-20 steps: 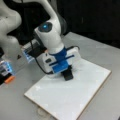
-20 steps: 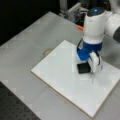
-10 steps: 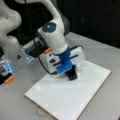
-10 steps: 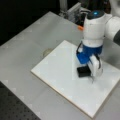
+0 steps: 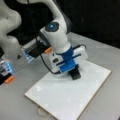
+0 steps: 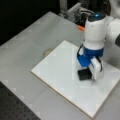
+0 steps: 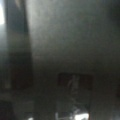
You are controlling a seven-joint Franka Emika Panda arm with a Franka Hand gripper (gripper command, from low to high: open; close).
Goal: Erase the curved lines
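Note:
A white board [image 5: 67, 95] lies flat on the grey table in both front views [image 6: 60, 72]. My gripper [image 5: 73, 70] points down over the board's far part and is shut on a black eraser block [image 5: 75, 74], which rests on the board surface [image 6: 84, 74]. In a front view the gripper [image 6: 88, 71] stands near the board's right side. The curve lines do not show in any view; the board looks plain white. The wrist view is dark, with only a dim rectangular block [image 7: 75, 80] low in the middle.
A small round mark [image 6: 47, 52] sits on the table beside the board's edge. Blue-lit equipment with orange parts [image 5: 9, 79] stands at a front view's left. A metal frame [image 6: 72, 12] is behind the arm. A dark perforated surface [image 6: 15, 107] borders the table.
The gripper with the eraser has slid a short way across the board, toward the right in one front view and the bottom in the other. The board has not moved.

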